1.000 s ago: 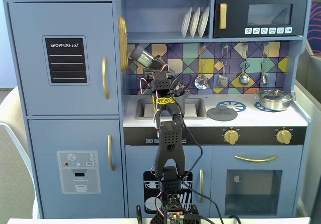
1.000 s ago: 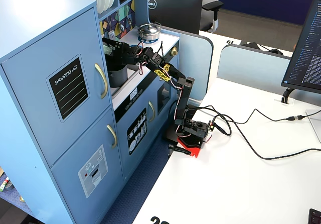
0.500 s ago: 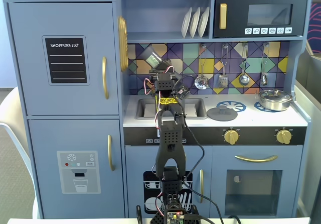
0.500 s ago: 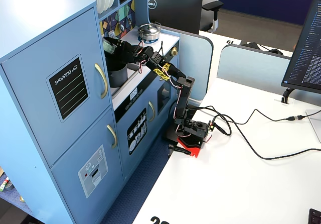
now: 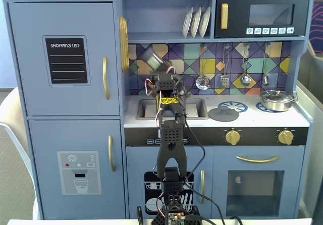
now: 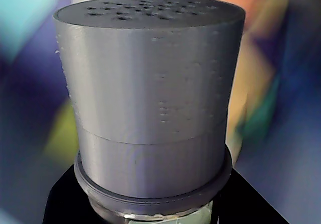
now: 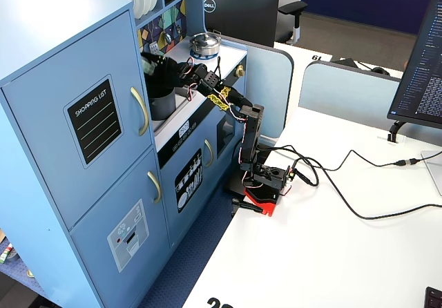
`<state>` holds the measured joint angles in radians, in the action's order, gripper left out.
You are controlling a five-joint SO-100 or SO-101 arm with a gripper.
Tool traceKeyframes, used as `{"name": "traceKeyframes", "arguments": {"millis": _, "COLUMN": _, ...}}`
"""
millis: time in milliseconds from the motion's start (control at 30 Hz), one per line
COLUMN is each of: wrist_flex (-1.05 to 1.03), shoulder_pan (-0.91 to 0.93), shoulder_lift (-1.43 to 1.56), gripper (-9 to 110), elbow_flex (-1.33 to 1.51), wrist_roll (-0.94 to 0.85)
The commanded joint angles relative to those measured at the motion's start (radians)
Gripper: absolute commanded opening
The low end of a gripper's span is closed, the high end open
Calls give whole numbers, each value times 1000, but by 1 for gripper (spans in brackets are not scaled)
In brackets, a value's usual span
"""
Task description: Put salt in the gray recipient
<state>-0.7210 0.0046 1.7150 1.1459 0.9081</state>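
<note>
I am holding the salt (image 6: 150, 98) in my claw (image 5: 157, 69). My two fingers are closed tight around the bottom part of it. In the wrist view I see its gray top very close, with lots of little holes in it. The black parts of my claw show at the bottom corners of that view.

In a fixed view from the front, the salt is up in the air and tipped to the side. It is blurry there, so I think I am shaking or tilting it. It is in front of the colored tile wall, above the sink side of the toy kitchen (image 5: 65, 58).

The gray recipient (image 7: 163, 105) is a dark pot. I can see it in a fixed view from the side. It sits in the sink close to the tall blue door, right below my claw. From the front my own arm hides it, so I cannot see it there.

So this is how far I am, I think. The picking up is done. The lifting is done. I am over the pot now. What is left is to tip the salt so the holes point down into the pot. I cannot tell if any salt is falling out.

A flat gray lid (image 5: 223, 114) lies on the counter, off to the right. The shiny pan (image 5: 276, 100) sits farther right. I do not need them.
</note>
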Motion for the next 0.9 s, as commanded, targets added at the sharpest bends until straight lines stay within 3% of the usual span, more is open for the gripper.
{"name": "traceKeyframes", "arguments": {"millis": 0, "wrist_flex": 38, "shoulder_pan": 28, "shoulder_lift": 115, "gripper": 0, "elbow_flex": 77, "wrist_roll": 21}}
{"name": "traceKeyframes", "arguments": {"millis": 167, "wrist_flex": 84, "shoulder_pan": 9, "shoulder_lift": 112, "gripper": 0, "elbow_flex": 77, "wrist_roll": 5}}
{"name": "traceKeyframes", "arguments": {"millis": 533, "wrist_flex": 54, "shoulder_pan": -83, "shoulder_lift": -5, "gripper": 0, "elbow_flex": -270, "wrist_roll": -78}}
{"name": "traceKeyframes", "arguments": {"millis": 867, "wrist_flex": 75, "shoulder_pan": 25, "shoulder_lift": 109, "gripper": 0, "elbow_flex": 38, "wrist_roll": -20}}
